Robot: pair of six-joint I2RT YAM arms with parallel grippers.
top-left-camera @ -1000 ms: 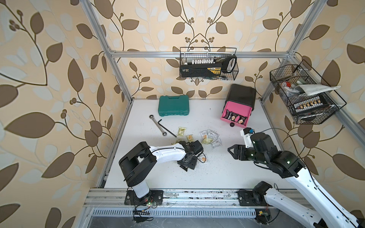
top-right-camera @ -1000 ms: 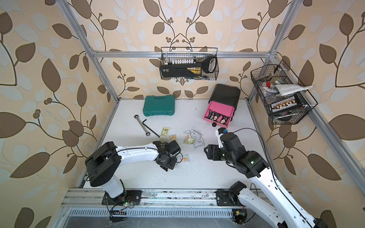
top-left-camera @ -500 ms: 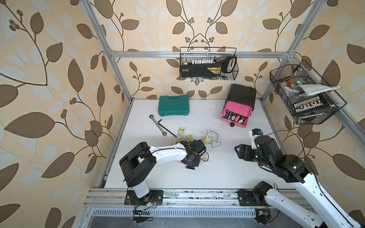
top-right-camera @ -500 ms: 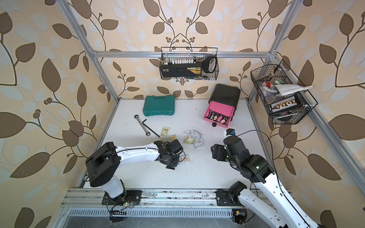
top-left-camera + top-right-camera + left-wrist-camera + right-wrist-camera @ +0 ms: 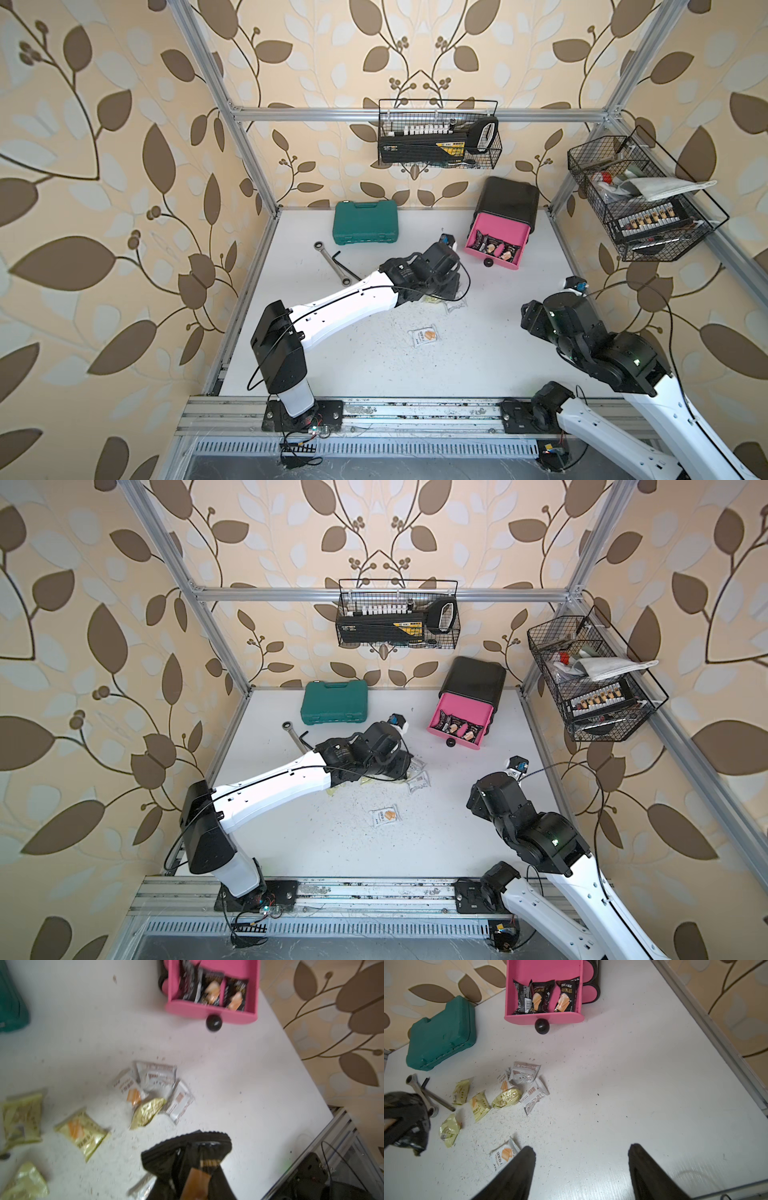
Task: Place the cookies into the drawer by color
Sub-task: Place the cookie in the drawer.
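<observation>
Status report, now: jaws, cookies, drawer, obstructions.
Left gripper shut on black packet. Right gripper open, empty. Drawer open, three black packets inside; white packets, yellow packets loose on table. Nothing seen blocking drawer.

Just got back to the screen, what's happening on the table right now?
The left gripper is shut on a black cookie packet, held above the table. The open pink drawer holds three black packets. White packets and yellow-green packets lie on the table. The right gripper hovers open and empty.
</observation>
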